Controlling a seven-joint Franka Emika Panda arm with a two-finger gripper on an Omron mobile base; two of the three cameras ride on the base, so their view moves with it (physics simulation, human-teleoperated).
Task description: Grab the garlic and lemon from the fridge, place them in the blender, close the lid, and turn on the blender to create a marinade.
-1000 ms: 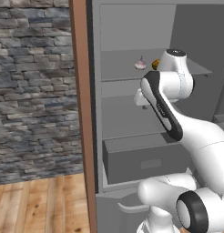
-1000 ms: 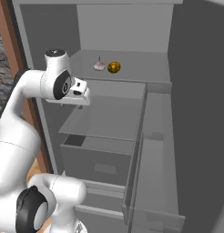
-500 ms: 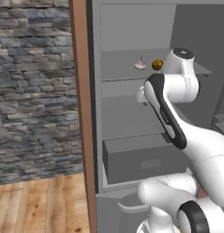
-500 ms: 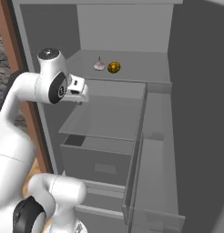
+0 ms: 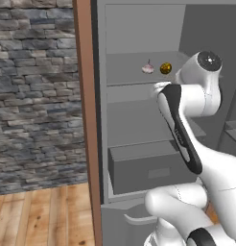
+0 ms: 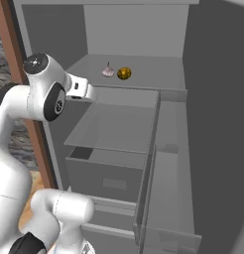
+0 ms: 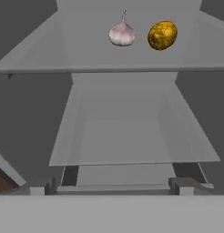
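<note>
Claw (image 6: 87, 91) first, from the right base view: it sits at the end of my white hand, just in front of the fridge (image 6: 139, 30). It points in at the level between the top shelf (image 6: 144, 79) and the middle shelf (image 6: 119, 129). From this side I cannot tell how its jaws stand. The garlic (image 6: 108, 72) and the lemon (image 6: 124, 73) sit side by side on the top shelf, near its front edge and higher and deeper than my claw. Open room lies over the middle shelf. The grey drawer (image 6: 106, 181) is below, and the open door (image 6: 168, 198) stands to the right.

In the left base view my own arm covers the hand. The garlic (image 5: 147, 68) and lemon (image 5: 165, 68) lie near each other on the top shelf. The brown wooden frame (image 5: 85, 120) runs up the left edge of the opening.

In the hand view my claw (image 7: 114, 187) is spread wide, tips far apart with nothing between them. The top shelf's front edge crosses above the tips. The garlic (image 7: 122, 34) is beyond it near the middle, with the lemon (image 7: 162, 35) just beside it on the right. Neither touches my claw.
</note>
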